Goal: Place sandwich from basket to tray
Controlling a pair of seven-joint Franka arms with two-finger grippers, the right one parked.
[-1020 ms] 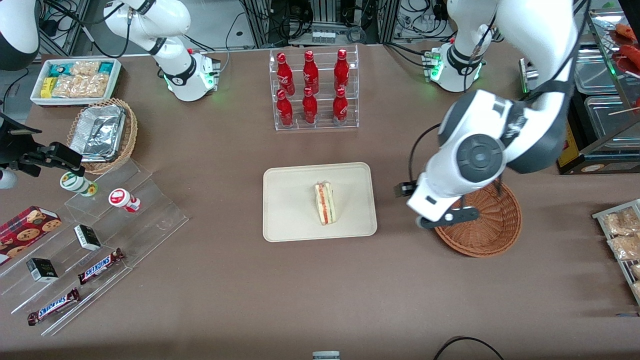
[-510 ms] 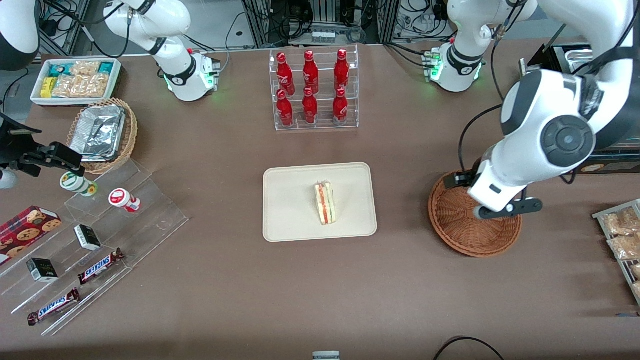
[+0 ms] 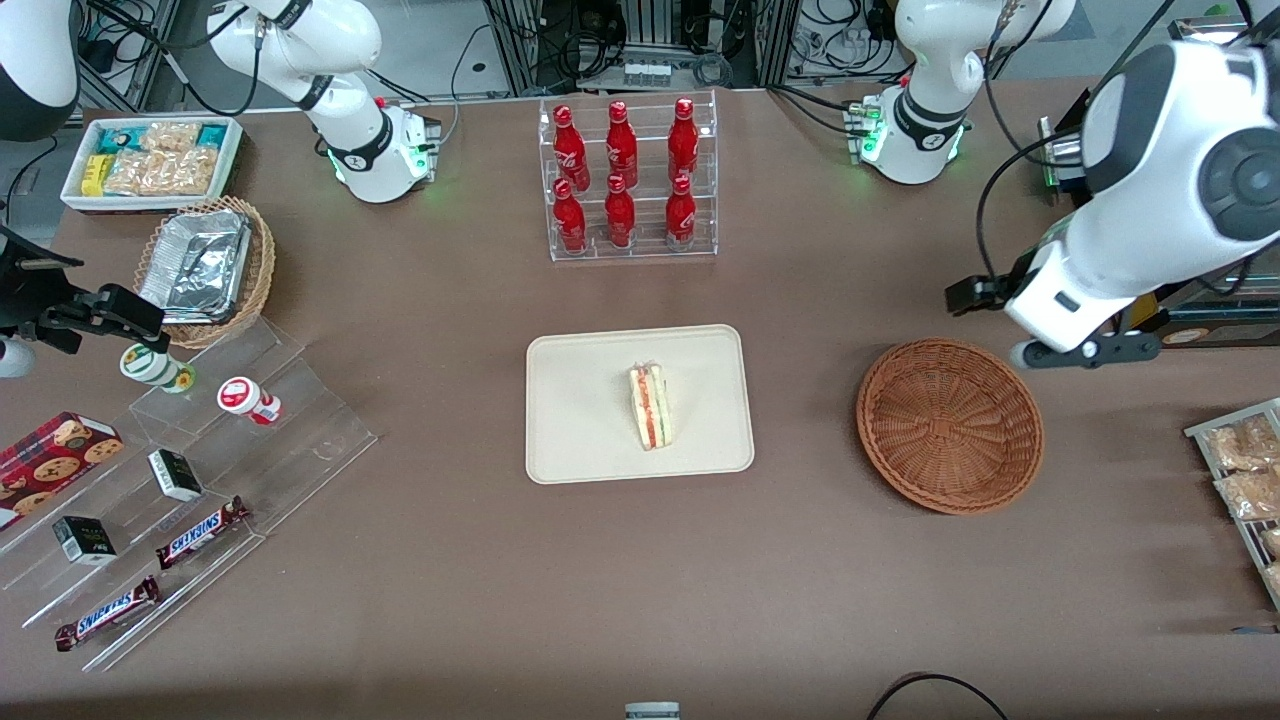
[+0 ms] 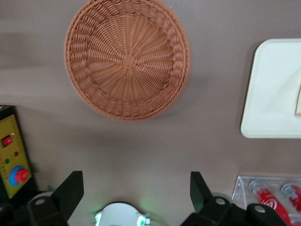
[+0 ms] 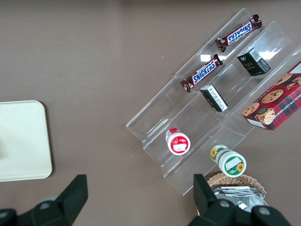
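Observation:
The sandwich, a pale wedge with red and green filling, lies on the cream tray in the middle of the table. One edge of the sandwich and a corner of the tray show in the left wrist view. The reddish-brown wicker basket stands beside the tray toward the working arm's end, and the basket has nothing in it. My left gripper hangs raised above the table, farther from the front camera than the basket. The gripper is open with nothing between its fingers.
A clear rack of red bottles stands farther back than the tray. A tan basket of foil trays, a white bin of snacks and acrylic steps with candy bars lie toward the parked arm's end. A rack of snack packets sits near the basket.
The left arm has swung from above the basket away from the front camera and toward its own end of the table. The whole basket now shows. The sandwich has not moved.

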